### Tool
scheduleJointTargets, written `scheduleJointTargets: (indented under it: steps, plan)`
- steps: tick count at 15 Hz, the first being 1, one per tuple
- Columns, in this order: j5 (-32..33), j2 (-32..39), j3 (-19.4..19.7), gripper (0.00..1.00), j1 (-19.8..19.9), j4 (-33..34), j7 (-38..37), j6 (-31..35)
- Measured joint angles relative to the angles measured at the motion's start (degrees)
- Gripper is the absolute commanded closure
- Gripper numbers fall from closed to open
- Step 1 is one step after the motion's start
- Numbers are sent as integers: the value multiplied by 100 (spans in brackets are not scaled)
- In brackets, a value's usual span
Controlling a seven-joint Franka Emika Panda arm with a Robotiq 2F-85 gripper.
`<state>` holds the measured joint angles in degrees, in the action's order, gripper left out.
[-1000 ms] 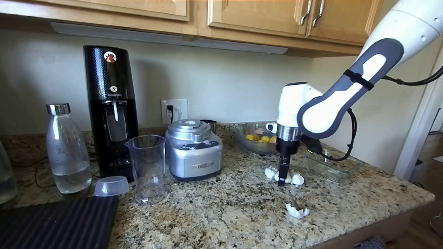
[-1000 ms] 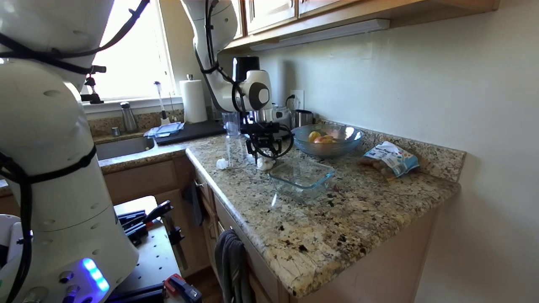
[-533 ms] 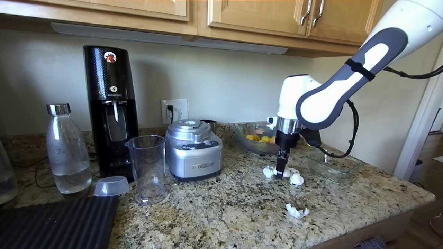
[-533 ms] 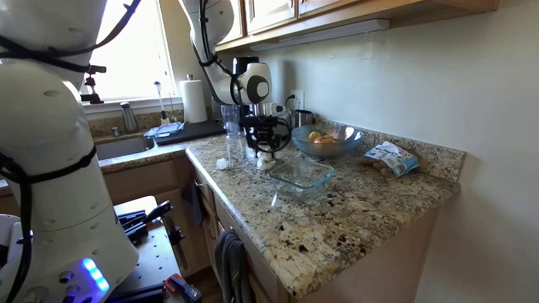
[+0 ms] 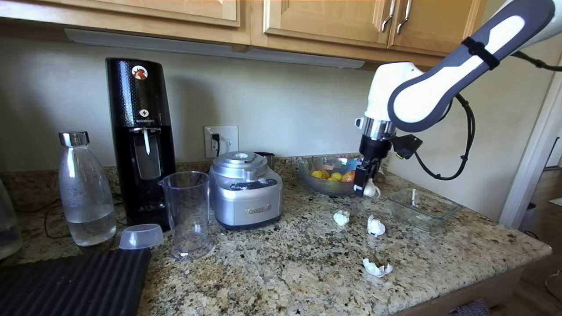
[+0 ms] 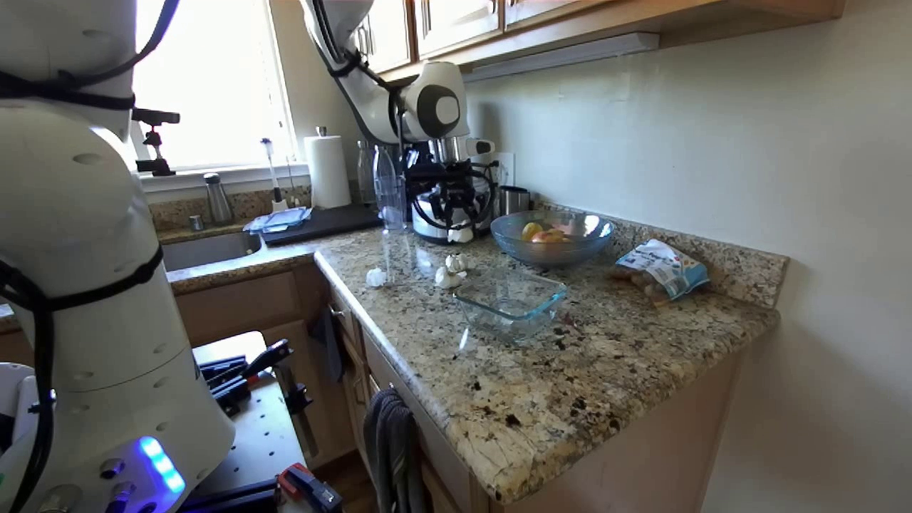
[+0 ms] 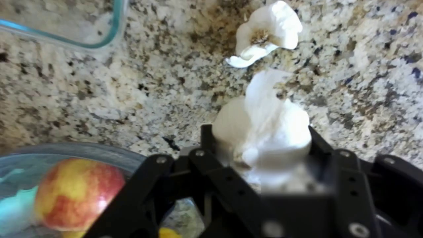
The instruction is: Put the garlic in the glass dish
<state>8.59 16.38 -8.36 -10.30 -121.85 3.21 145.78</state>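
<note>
Lifted off the counter (image 5: 281, 272) since half a second ago, one garlic bulb (image 7: 264, 120) hangs pinched at its sides by the gripper (image 7: 261, 137), probably to top the rim of the glass dish (image 6: 507, 324); two other pieces (image 5: 376, 227) lie near it, presumably for later.

One lumpy white garlic (image 7: 264, 122) is clasped in my gripper (image 7: 261, 137), above the counter (image 5: 285, 281); two more bulbs (image 5: 376, 226) lie there, apart from each other, near the dish (image 6: 524, 318): clear glass, squarish, round-cornered, upright.
</note>
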Motion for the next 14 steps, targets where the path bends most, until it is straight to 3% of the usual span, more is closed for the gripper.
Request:
scheduleJointTargets:
  steps: [9,14]
  plan:
    - [407,-247,1121,60,260,-427,-1592,-2]
    - [429,-156,1371,60,372,-678,-2358,-1]
